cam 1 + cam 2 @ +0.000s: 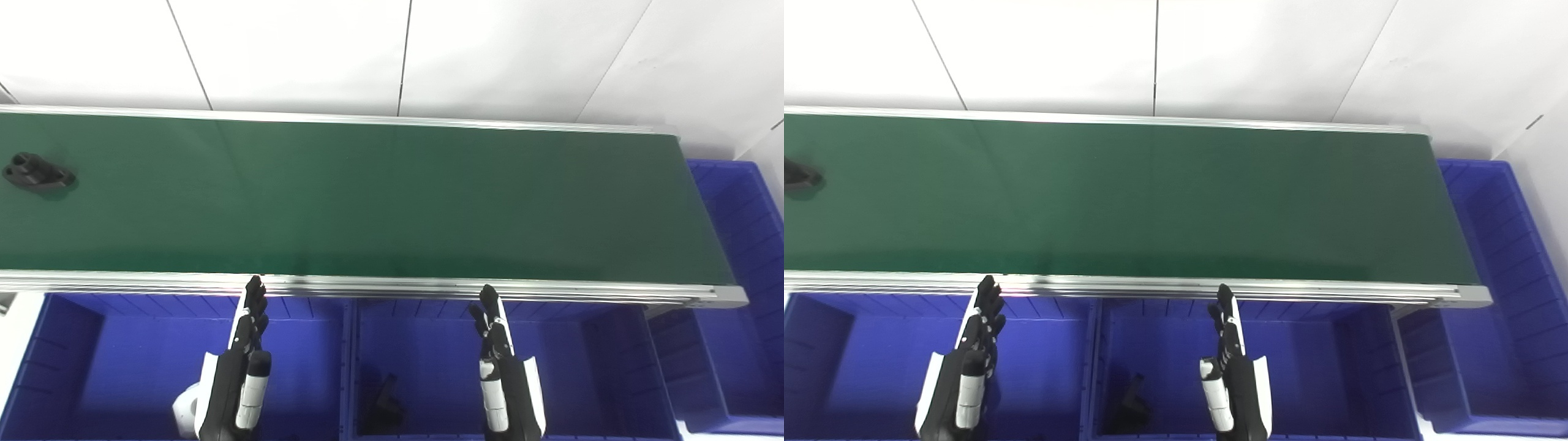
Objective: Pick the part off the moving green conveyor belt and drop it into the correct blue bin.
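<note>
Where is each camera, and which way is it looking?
Left eye view: on the robot's head, looking down at the green conveyor belt; left hand and right hand show.
Right eye view: beside it, slightly rightward; same belt and hands.
Shared: the black part far left on the belt, blue bins below.

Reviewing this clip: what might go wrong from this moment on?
The black part lies at the belt's far left, away from both open hands: left hand, right hand. A late reach may miss it. The middle bin already holds a dark piece; a wrong-bin drop is possible.
</note>
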Controlling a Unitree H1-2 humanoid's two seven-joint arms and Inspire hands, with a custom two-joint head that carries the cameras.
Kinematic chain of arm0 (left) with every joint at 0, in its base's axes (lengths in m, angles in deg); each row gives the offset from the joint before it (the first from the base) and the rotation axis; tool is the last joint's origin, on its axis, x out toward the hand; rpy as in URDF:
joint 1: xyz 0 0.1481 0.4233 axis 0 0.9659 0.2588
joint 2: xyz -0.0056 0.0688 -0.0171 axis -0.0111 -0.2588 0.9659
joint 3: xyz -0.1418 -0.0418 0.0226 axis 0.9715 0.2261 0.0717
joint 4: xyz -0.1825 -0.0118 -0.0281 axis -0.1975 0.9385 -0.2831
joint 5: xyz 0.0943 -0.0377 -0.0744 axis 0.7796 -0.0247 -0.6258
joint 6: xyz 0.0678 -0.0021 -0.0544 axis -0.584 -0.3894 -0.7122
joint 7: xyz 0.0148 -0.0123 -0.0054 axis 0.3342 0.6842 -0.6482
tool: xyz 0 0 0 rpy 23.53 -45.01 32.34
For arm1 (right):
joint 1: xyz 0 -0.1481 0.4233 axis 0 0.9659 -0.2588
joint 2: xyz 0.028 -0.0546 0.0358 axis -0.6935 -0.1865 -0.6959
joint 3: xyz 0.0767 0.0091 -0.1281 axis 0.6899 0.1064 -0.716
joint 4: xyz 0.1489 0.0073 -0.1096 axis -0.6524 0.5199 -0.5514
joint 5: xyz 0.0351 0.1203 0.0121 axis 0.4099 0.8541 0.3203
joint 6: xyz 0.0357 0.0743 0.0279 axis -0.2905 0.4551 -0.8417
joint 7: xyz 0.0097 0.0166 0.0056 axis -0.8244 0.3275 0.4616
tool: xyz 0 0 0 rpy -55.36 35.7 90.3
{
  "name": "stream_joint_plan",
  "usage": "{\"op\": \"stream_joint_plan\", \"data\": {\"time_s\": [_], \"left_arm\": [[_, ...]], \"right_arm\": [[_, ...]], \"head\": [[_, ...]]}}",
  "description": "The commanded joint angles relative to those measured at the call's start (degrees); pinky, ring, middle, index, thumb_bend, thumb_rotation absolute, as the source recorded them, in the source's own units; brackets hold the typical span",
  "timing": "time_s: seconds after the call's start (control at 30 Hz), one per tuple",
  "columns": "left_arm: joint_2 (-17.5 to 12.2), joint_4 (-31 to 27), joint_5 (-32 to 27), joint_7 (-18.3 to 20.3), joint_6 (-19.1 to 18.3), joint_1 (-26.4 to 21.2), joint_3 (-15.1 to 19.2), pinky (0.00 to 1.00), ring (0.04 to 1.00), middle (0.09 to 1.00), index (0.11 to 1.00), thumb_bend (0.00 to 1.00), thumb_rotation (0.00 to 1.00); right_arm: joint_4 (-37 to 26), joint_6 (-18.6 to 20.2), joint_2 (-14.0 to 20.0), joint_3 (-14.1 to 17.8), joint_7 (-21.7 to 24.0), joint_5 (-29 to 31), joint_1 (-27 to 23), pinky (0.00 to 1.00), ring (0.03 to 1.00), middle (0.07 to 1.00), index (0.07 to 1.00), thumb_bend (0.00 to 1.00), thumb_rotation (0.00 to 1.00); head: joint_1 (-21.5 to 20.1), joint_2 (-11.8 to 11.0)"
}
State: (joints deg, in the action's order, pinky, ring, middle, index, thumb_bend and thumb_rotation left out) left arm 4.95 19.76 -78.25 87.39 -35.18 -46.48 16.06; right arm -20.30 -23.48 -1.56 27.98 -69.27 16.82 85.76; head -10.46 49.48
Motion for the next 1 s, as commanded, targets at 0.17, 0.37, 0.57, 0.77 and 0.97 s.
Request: {"op": "stream_joint_plan", "data": {"time_s": [0.17, 0.37, 0.57, 0.77, 0.97], "left_arm": [[0.32, -1.16, -1.44, 0.00, 1.73, 0.61, -0.62, 1.00, 1.000, 1.000, 1.000, 0.81, 1.00], [0.30, -1.01, -0.20, -0.51, 2.50, 0.76, -0.68, 1.00, 1.000, 1.000, 1.000, 0.80, 1.00], [0.46, -1.24, -1.56, -0.21, 2.01, 0.87, -0.92, 1.00, 1.000, 1.000, 1.000, 0.80, 1.00], [0.09, -1.16, -1.11, -0.15, 2.07, 0.82, -1.07, 1.00, 1.000, 1.000, 1.000, 0.81, 1.00], [0.11, -0.86, -0.08, -0.42, 2.18, 0.57, -1.00, 1.00, 1.000, 1.000, 1.000, 0.81, 1.00]], "right_arm": [[-0.26, -2.33, -3.28, -2.05, 0.01, -0.41, 1.01, 0.99, 0.960, 0.998, 1.000, 0.78, 1.00], [-0.34, -1.89, -3.10, -2.12, 0.27, -0.21, 1.07, 1.00, 0.958, 0.996, 1.000, 0.78, 1.00], [-0.56, -1.36, -3.07, -2.06, 0.30, -0.34, 1.09, 1.00, 0.953, 0.994, 1.000, 0.78, 1.00], [-0.51, -1.56, -3.07, -2.17, 0.50, 0.08, 1.01, 1.00, 0.954, 0.997, 1.000, 0.77, 1.00], [-0.43, -1.37, -2.95, -2.16, 0.74, 0.31, 0.82, 1.00, 0.955, 0.999, 1.000, 0.77, 1.00]], "head": [[0.20, -0.06], [0.29, -0.06], [0.38, -0.22], [0.33, -0.27], [0.40, -0.36]]}}
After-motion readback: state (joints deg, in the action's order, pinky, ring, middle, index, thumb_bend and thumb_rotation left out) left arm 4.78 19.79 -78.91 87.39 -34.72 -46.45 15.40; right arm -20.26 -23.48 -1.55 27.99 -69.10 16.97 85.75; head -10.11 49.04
